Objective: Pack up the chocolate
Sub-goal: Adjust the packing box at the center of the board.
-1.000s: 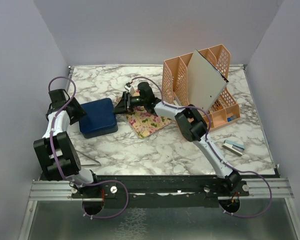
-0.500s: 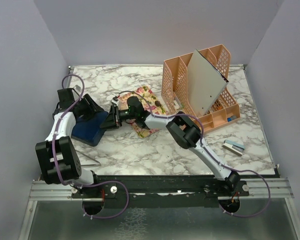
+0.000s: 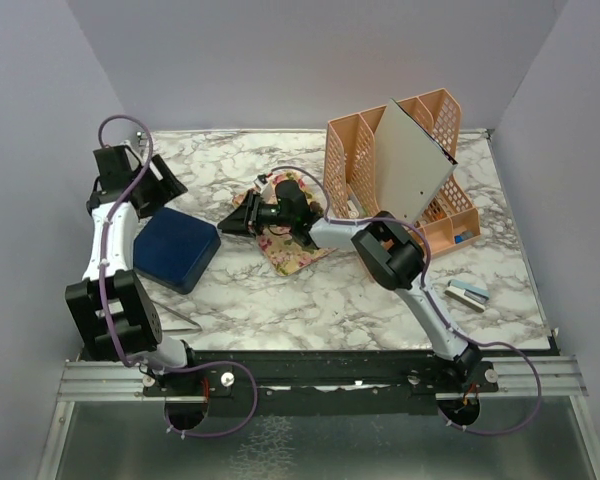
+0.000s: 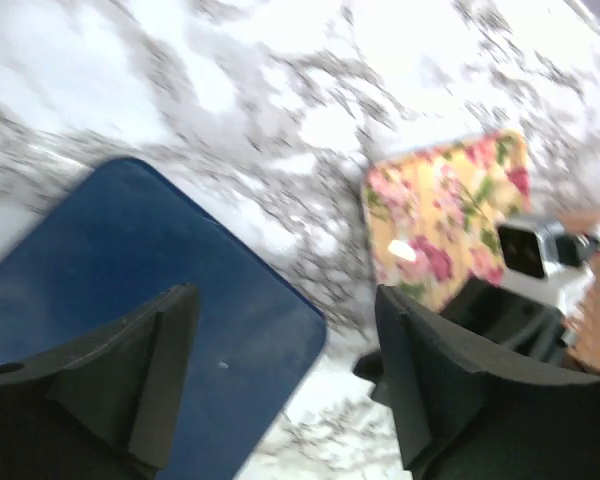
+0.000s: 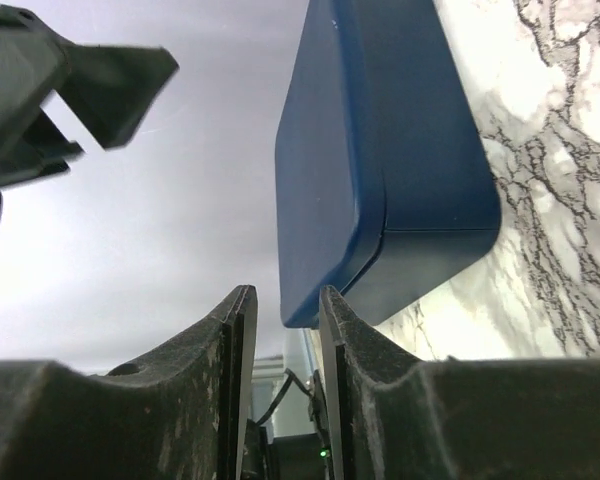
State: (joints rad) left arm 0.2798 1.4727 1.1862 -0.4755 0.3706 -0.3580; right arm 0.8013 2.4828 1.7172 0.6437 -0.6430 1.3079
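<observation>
The closed blue box (image 3: 175, 250) lies on the marble surface (image 3: 310, 300), at 9 o'clock from the floral cloth (image 3: 295, 250). The left claw (image 3: 168, 188) hangs over the box's 12 o'clock edge, jaws wide and empty. The right claw (image 3: 228, 221), at the box's 3 o'clock, stands narrow and seemingly grips nothing. The chocolate is out of sight; whether the box holds it, I cannot tell.

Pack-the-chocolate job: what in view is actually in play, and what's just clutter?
In play:
- blue box, closed, below the left arm
- chocolate: none shows in any view

Lying about:
- orange desk organiser
- grey board leaning in it
- small blue and white item on the right
- floral sheet under the right arm, purpose unclear
</observation>
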